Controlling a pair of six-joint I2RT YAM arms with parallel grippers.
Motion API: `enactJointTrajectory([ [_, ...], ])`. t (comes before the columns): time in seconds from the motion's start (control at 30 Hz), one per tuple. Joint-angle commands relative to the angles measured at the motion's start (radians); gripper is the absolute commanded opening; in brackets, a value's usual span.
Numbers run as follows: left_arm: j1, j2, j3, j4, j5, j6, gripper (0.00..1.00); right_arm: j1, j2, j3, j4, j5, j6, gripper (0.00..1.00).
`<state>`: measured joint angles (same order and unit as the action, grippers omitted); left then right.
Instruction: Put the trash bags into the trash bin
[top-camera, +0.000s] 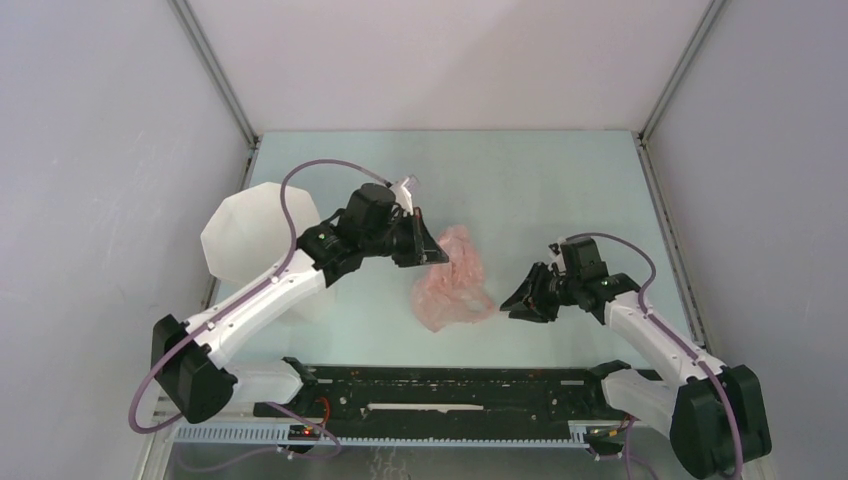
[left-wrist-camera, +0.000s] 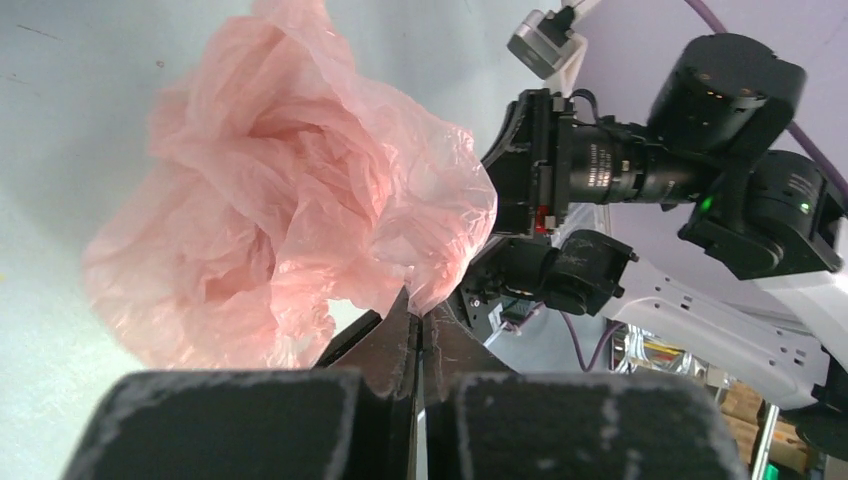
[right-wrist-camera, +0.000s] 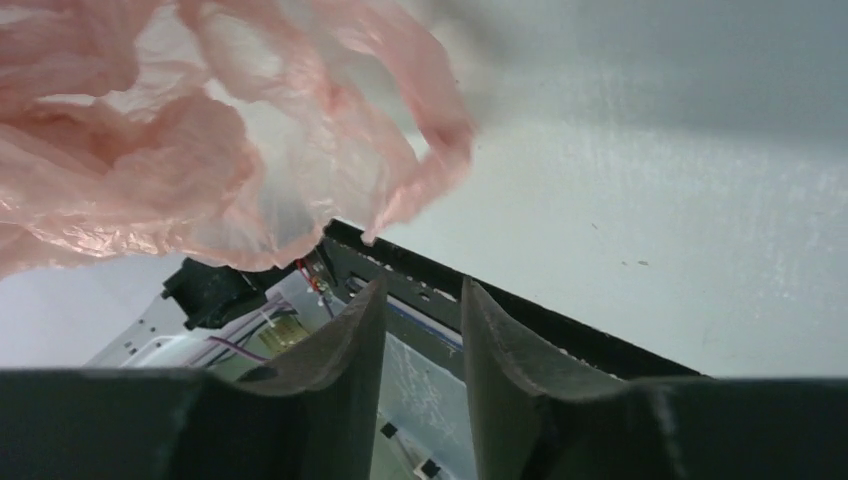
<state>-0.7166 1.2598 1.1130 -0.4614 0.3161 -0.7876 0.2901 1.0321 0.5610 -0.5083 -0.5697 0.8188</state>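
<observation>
Slippage looks likely: left fingers (left-wrist-camera: 395, 345) pinch the trash bag (left-wrist-camera: 280, 200) by its edge only; right fingers (right-wrist-camera: 340, 350) stand parted, empty.

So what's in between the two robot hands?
The crumpled pink bag is between the left hand and the right hand; the top view shows it.

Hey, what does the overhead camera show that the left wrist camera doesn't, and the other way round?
Only the overhead view: the white faceted plastic bin, standing at the far left. Only the left wrist view: the left fingers pressed together, pinching an edge of the thin wrinkled pale-pink plastic bag. Both show that bag and the right arm reaching toward it.
</observation>
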Motion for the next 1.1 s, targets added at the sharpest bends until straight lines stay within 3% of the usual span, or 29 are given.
enactJointTrajectory([
  [0.0,-0.003,-0.033,-0.043,0.076,0.052,-0.036,0.00,0.029,-0.001,-0.020,0.081,0.037,0.006,0.51],
  [0.2,-0.004,-0.036,-0.048,0.104,0.052,-0.057,0.00,0.069,0.113,-0.069,0.223,-0.003,0.051,0.68],
  [0.43,-0.003,-0.056,-0.045,0.107,0.065,-0.072,0.00,0.156,0.285,-0.093,0.483,-0.053,0.164,0.69],
  [0.73,-0.003,-0.111,-0.072,0.102,0.070,-0.088,0.00,0.167,0.316,-0.079,0.496,-0.008,0.153,0.74],
  [0.9,-0.004,-0.134,-0.082,0.104,0.073,-0.108,0.00,0.187,0.395,-0.068,0.638,-0.054,0.222,0.75],
  [1.07,-0.004,-0.154,-0.084,0.099,0.070,-0.112,0.00,0.182,0.367,-0.054,0.583,-0.043,0.178,0.76],
])
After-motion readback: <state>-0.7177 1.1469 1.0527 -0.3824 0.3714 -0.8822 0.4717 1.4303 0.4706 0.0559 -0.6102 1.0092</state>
